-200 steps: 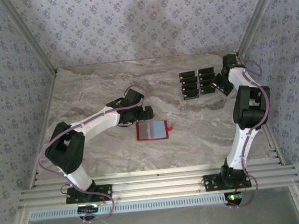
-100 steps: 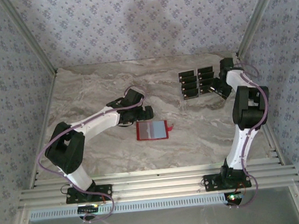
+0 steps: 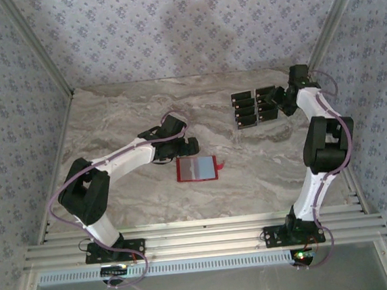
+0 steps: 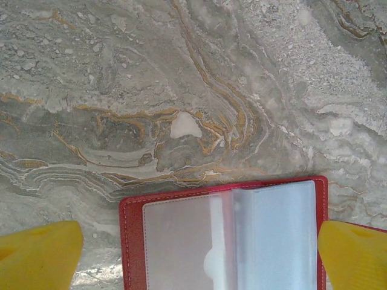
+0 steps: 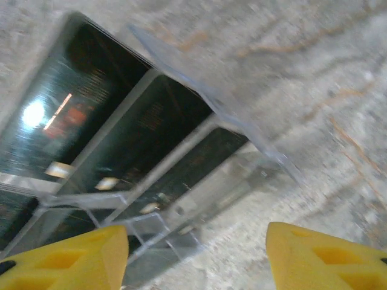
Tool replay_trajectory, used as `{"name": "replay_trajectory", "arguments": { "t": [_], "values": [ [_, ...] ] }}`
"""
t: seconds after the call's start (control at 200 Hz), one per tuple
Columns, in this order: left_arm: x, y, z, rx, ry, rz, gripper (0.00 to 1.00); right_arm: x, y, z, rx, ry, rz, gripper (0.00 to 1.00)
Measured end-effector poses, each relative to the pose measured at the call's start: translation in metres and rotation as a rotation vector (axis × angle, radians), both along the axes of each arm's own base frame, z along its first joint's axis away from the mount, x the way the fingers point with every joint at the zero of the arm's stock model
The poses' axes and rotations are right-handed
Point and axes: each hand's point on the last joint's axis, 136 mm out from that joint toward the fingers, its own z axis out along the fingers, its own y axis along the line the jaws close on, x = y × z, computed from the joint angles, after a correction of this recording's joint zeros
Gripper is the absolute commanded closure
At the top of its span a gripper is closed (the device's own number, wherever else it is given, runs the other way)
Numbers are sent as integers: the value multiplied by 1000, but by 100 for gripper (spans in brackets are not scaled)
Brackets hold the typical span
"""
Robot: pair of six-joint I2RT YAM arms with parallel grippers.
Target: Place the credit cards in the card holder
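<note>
Hovering spread and empty beside the black cards (image 3: 254, 107), well beyond the open red wallet (image 3: 197, 168), is the right end effector (image 3: 279, 101); the left end effector (image 3: 191, 145) hangs spread wide just behind the wallet. Light, stiff, slick cards probably want an edge pinch.

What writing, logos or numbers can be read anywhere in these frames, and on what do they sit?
No text is legible in any view.
credit cards: faint pale print and an orange-red mark on the black faces, too blurred to read in the right wrist view, too small from the top camera.
card holder: no print visible on its red border or clear pockets.
</note>
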Motion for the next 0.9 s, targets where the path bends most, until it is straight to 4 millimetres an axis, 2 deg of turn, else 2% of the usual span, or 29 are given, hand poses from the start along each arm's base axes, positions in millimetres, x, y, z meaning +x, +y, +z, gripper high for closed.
{"name": "replay_trajectory", "arguments": {
  "t": [0.18,0.5,0.63,0.775,0.899],
  "values": [
    [0,0,0,0,0,0,0,28,-9,16,44,-103,6,24],
    [-1,-1,0,-5,4,-3,0,89,-18,46,96,-285,58,24],
    [-1,-1,0,-5,5,-4,0,110,-20,41,132,-326,80,24],
    [-2,-1,-5,2,17,-5,0,129,-23,16,196,-334,94,25],
    [-3,-1,-14,13,36,-7,0,136,-21,-3,257,-329,111,25]
  ]
}}
